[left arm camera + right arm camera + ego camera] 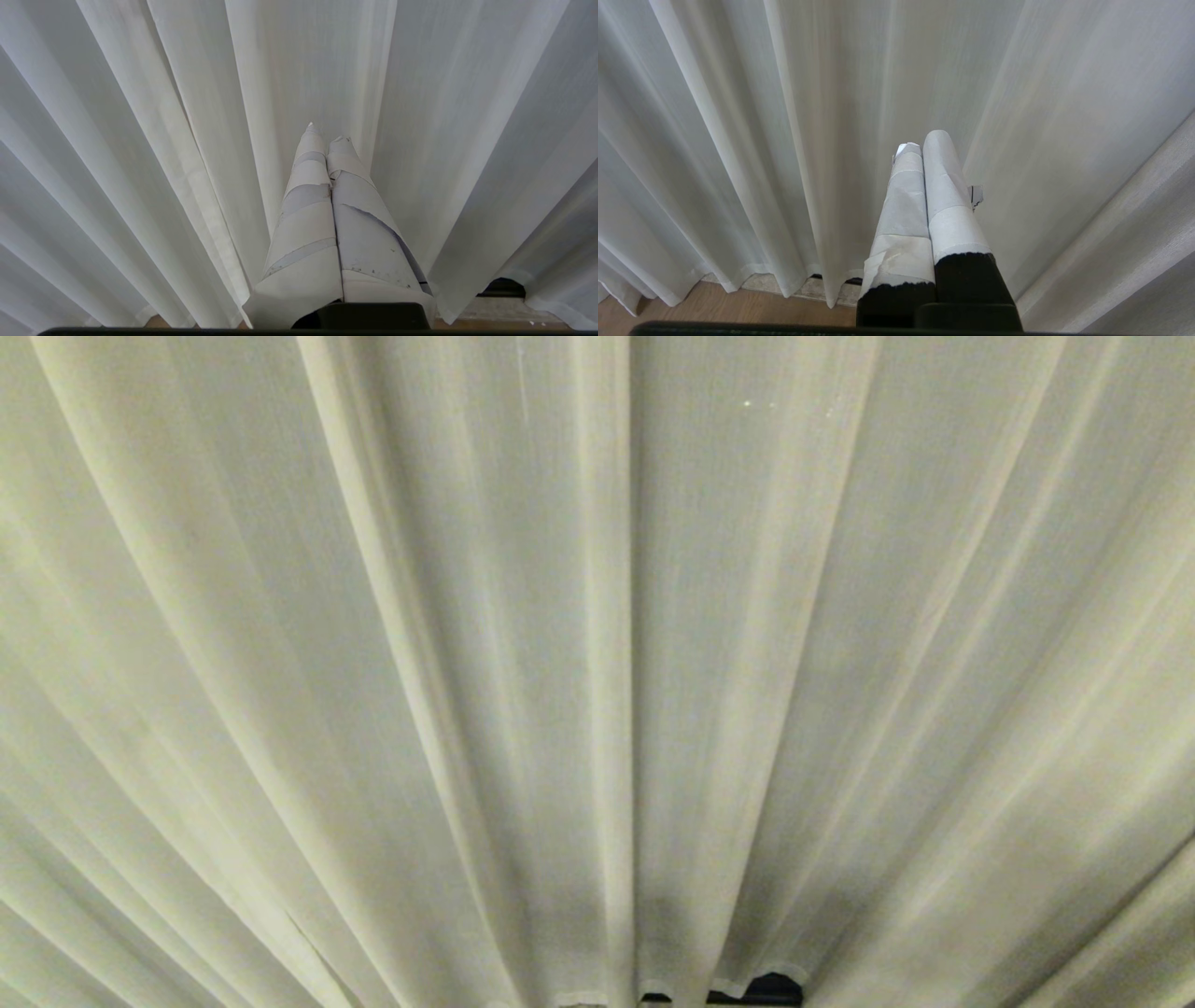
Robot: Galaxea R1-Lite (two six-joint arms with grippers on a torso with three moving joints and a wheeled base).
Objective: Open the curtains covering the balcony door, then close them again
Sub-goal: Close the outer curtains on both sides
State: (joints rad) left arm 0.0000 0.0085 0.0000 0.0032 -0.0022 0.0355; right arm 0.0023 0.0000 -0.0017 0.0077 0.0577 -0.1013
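So the curtains (420, 663) fill basically the whole head view: two cream panels of thin, finely woven fabric with long vertical pleats, their hemmed straight edges meeting left of the middle. They're drawn shut, and only a tiny dark sliver peeks out under the hems at the bottom, too small to say what it is.

Neither arm shows up in the head view, but each wrist cam shows its own hand. The left hand (325, 133) has two tapered fingers wrapped in pale tape strips, pressed together with nothing in them, pointing at the pleats without clearly touching.

The right hand (923, 140) is the same deal: two taped fingers with black bases, closed and empty. Both wrist views show the wooden floor (738, 308) and a pale stone sill (803, 287) below the hems.
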